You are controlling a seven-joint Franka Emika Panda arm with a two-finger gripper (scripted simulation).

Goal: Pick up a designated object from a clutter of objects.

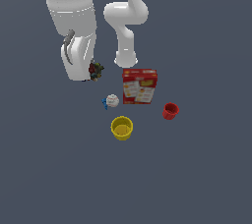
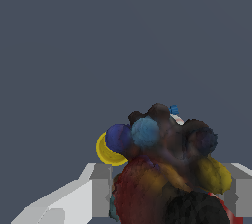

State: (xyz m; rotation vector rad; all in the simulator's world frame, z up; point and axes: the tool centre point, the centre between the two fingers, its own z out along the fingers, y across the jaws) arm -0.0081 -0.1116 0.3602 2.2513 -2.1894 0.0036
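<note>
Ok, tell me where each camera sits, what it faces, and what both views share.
Exterior view: off the arm, above, looking down on the floor; shows the white arm, red-and-white box, white ball, red cup, yellow cup.
Wrist view: on the wrist, looking past the gripper; its grey fingers flank the lumpy multicoloured thing.
Shared: the multicoloured thing, and a sliver of the yellow cup.

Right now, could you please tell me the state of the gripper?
Gripper: closed on the bulky dark multicoloured thing, which sits between its fingers.
</note>
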